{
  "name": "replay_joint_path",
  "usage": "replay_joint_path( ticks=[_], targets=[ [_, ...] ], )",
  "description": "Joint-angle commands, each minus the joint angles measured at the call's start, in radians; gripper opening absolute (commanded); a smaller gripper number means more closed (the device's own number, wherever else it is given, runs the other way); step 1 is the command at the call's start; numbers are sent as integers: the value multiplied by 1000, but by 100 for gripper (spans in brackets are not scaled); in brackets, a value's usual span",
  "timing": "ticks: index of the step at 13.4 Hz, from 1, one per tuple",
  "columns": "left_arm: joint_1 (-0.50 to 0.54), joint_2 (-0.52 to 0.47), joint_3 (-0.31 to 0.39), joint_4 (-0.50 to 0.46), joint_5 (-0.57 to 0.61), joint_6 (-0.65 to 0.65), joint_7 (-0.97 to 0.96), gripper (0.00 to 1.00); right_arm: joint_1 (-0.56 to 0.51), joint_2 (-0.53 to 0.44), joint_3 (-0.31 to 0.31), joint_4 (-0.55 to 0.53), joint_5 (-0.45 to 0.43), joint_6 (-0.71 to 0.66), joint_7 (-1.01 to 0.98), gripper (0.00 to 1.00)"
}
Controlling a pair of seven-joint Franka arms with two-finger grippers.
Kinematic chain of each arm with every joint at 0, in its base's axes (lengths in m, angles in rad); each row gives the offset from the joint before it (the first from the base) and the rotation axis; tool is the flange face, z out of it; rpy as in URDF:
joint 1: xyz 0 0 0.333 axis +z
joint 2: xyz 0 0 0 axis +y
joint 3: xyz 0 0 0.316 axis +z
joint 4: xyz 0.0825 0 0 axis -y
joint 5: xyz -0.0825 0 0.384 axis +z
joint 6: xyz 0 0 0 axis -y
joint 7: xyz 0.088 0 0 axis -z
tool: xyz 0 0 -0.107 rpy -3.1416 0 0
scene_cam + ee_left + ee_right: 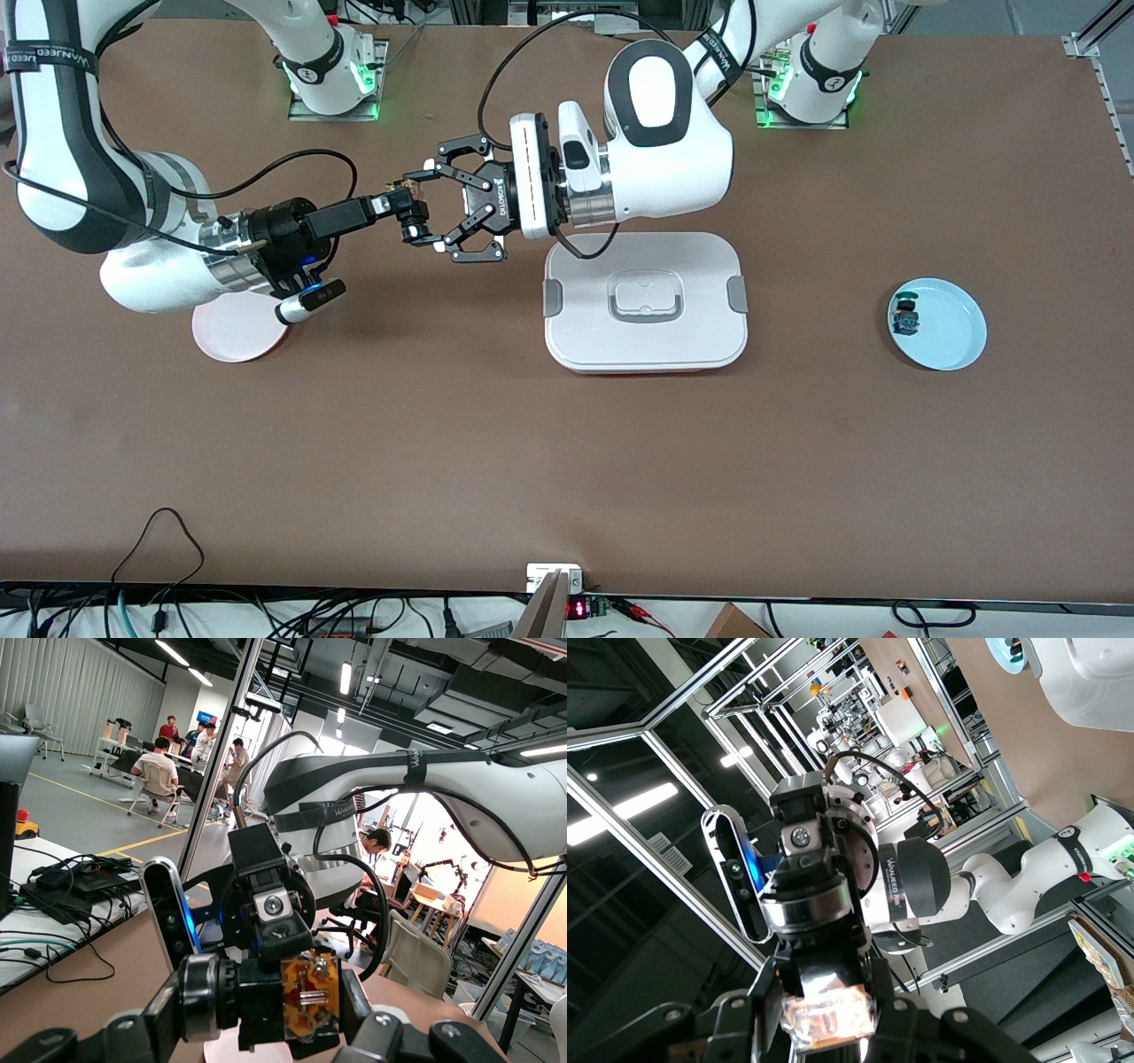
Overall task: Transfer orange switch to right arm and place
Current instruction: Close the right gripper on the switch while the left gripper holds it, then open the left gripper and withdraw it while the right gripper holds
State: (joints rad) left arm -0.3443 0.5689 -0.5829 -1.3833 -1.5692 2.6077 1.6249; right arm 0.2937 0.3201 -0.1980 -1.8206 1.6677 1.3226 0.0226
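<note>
Front view: the handover is mid-step, in the air above bare brown table near the white lidded box (645, 301). The left gripper (423, 208) clamps the tiny orange switch (407, 188) and the right gripper is closing on it. Next, I judge, the left jaws must release.

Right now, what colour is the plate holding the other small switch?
Light blue plate, clearest in the front view.

White lidded box (647, 354) mid-table; pink plate (232, 337); blue plate (952, 332) w/ small switch (905, 317).
</note>
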Motion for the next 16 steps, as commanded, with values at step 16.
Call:
replay_joint_path(
  ticks=[16],
  targets=[
    [204,12,5,-39,-5,-297,62,100,12,-4,-3,3,29,9,-66,1]
  ],
)
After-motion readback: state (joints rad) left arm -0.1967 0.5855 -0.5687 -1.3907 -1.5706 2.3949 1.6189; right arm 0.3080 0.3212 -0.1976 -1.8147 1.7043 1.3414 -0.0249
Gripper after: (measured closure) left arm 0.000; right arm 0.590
